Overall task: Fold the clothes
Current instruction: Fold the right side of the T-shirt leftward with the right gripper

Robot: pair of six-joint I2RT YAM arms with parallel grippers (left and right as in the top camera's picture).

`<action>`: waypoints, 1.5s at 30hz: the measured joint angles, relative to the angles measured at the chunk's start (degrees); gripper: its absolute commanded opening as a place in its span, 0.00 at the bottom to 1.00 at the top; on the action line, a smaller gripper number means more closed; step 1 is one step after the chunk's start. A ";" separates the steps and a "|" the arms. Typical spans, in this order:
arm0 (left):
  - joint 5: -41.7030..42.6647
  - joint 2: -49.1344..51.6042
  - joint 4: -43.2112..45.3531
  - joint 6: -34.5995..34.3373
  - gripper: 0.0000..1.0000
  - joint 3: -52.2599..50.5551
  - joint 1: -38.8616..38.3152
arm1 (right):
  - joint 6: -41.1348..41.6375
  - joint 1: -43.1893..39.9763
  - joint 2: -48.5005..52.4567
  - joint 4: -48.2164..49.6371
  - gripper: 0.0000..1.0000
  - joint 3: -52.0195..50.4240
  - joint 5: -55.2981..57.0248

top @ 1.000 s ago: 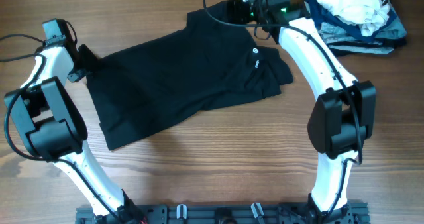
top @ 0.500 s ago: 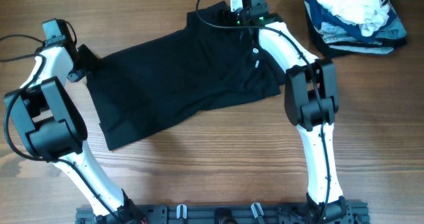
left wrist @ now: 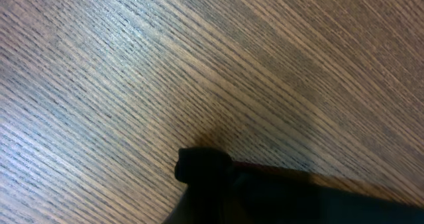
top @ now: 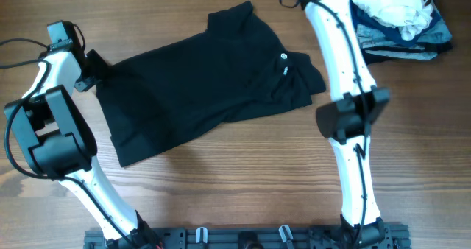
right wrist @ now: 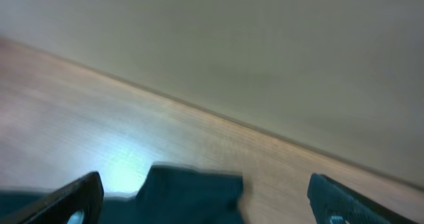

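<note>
The clothes, a black T-shirt, lie spread at a slant on the wooden table, with a small white mark near the collar. My left gripper is at the shirt's left corner, shut on a bunch of the black fabric. In the left wrist view the fingers themselves are lost in the dark cloth. My right gripper hovers past the shirt's far corner, open wide with nothing between its fingers. In the overhead view it is cut off by the top edge, and only its arm shows.
A pile of white, navy and grey-blue garments sits at the back right, just beside the right arm. A black cable runs along the left edge. A pale wall rises behind the table's far edge.
The right gripper has lifted off the shirt's collar area, swung back toward the far edge and opened wider. The shirt's far corner now lies uncovered. The left arm has not moved.
</note>
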 measured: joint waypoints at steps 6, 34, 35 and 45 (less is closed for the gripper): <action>-0.02 0.00 -0.15 0.00 0.04 0.04 0.00 | 3.02 0.15 17.64 7.26 0.99 -2.10 -1.90; -1.38 0.00 -0.52 0.00 0.04 0.11 -0.07 | 6.16 0.33 19.26 14.60 0.09 -2.10 -1.36; -1.42 -0.02 -0.57 0.00 0.04 0.11 -0.07 | 4.85 -0.31 15.76 11.96 0.08 -2.10 -1.36; -2.69 -12.90 -13.77 1.20 0.04 0.00 0.96 | -0.20 -3.34 5.92 -8.87 0.07 -1.16 -1.42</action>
